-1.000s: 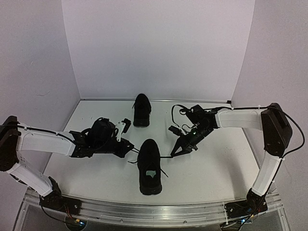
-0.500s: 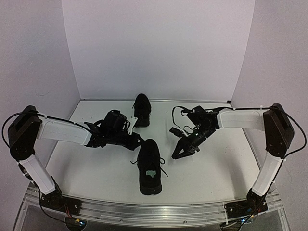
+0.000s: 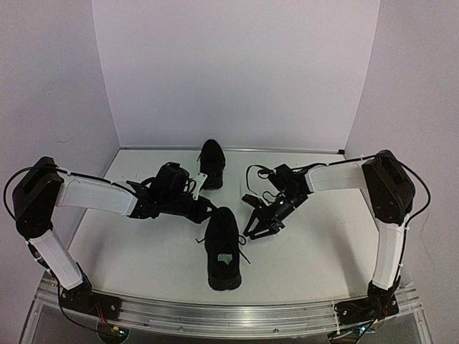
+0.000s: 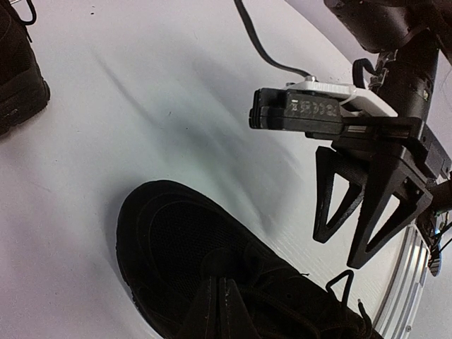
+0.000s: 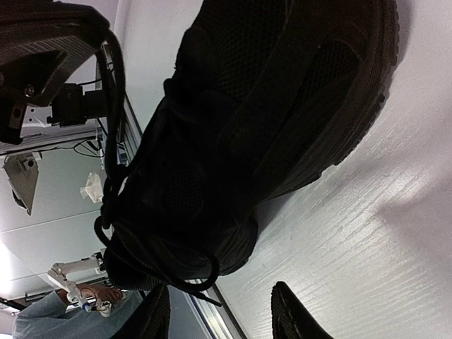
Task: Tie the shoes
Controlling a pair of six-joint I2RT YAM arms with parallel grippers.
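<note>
Lab test booth (bare, staged): white walls (image 3: 237,72), aluminium mounting rail (image 3: 215,314).

Far shoe (image 4: 15,67) partly off-frame

No legible text or labels.

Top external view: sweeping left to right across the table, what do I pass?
Left gripper → near shoe → right gripper. The far shoe overlaps those first two sideways, so it's omitted.
</note>
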